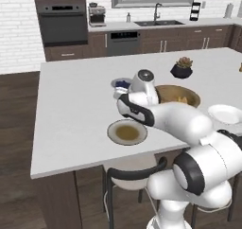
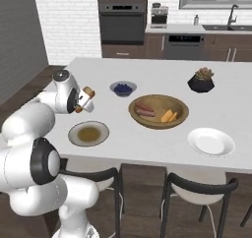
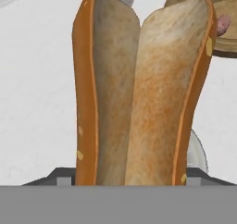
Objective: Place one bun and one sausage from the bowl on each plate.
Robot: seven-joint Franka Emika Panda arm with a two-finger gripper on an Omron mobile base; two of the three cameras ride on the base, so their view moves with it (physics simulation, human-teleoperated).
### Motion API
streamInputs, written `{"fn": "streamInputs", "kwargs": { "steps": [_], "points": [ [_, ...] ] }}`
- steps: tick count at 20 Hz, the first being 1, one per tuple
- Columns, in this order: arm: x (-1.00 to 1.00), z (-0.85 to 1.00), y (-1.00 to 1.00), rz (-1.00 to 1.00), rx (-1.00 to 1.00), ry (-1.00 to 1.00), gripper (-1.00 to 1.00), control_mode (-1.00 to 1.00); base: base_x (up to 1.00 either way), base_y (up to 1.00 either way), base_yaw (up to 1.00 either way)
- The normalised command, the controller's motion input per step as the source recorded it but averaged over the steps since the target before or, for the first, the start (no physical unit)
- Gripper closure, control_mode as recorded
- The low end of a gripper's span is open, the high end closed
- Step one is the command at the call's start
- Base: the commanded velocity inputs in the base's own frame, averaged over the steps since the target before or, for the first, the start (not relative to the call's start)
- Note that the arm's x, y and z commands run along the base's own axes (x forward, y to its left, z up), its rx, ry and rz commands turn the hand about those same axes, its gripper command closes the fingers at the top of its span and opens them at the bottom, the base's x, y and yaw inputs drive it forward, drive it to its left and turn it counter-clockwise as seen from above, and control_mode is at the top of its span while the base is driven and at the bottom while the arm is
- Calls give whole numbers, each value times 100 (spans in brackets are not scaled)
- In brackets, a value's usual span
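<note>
The claw (image 2: 82, 100) pinches a split bun (image 3: 139, 93), long axis probably running across it.

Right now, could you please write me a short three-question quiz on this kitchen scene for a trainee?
1. True or false: the claw holds a split bun.
2. Which plate lies nearer the claw: A) the white plate, B) the olive-brown plate?
3. Fill in: the wooden bowl holds sausages and ____.

Key:
1. True; the bun is clamped upright between the tips in the hand view.
2. B.
3. Another bun, lying beside the sausages.
</note>
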Motion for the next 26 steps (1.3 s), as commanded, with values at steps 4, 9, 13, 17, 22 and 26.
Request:
{"fn": "streamInputs", "kwargs": {
  "steps": [4, 9, 13, 17, 22, 26],
  "points": [
    [11, -5, -3, 0, 0, 2, 100, -100, 36, 0, -8],
    [25, -62, -3, 0, 0, 26, 100, -100, 0, 0, 0],
    [5, -84, 19, 0, 1, 33, 100, -100, 0, 0, 0],
    [0, -98, 5, 0, 0, 31, 100, -100, 0, 0, 0],
    [23, -61, 0, 0, 0, 8, -100, -100, 0, 0, 0],
    [4, -9, 0, 0, 0, 3, -100, -100, 0, 0, 0]
  ]
}}
